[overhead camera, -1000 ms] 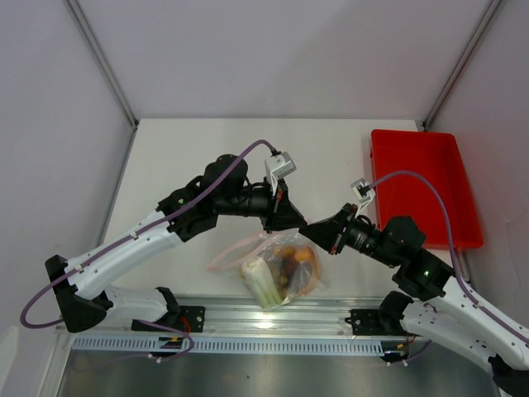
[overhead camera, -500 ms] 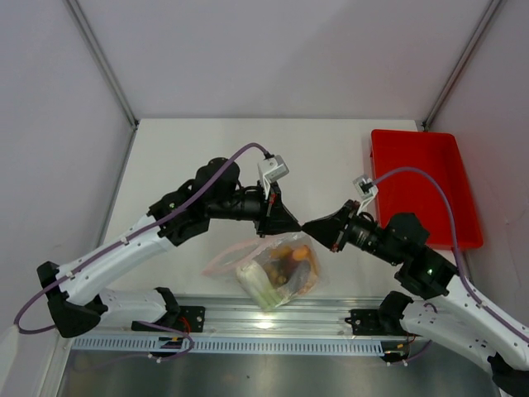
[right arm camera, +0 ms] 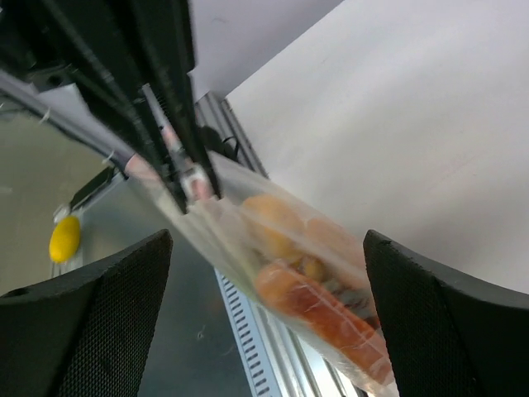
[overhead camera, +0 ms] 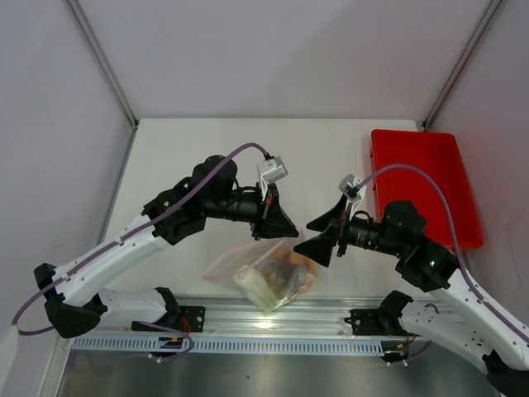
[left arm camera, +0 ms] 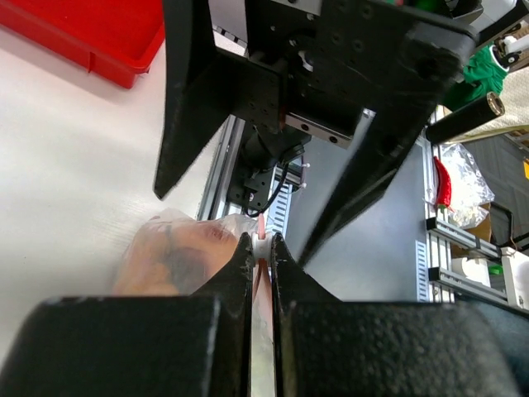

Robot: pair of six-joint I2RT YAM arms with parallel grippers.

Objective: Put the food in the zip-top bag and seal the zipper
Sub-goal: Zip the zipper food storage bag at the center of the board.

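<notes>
The zip-top bag (overhead camera: 273, 273) hangs clear and crinkly above the table's near edge, with the food (overhead camera: 285, 266) inside: orange and yellow pieces and a pale green leek stalk (overhead camera: 254, 283). My left gripper (overhead camera: 276, 225) is shut on the zipper (left arm camera: 263, 227), a thin pinkish strip with a white slider at the bag's top edge. In the left wrist view the bag (left arm camera: 178, 256) bulges to the left of the left gripper (left arm camera: 263, 243). My right gripper (overhead camera: 318, 234) stands wide open just right of the bag, touching nothing. In its own view the bag (right arm camera: 306, 256) hangs between the spread right gripper (right arm camera: 266, 248).
A red tray (overhead camera: 421, 186) lies at the right side of the table. The aluminium rail (overhead camera: 273, 318) with both arm bases runs just below the hanging bag. White walls close in the table on the left, back and right.
My right gripper has opened, let go of the bag's top edge and turned a little. The bag now hangs from the left gripper alone, slightly lower and further left.
</notes>
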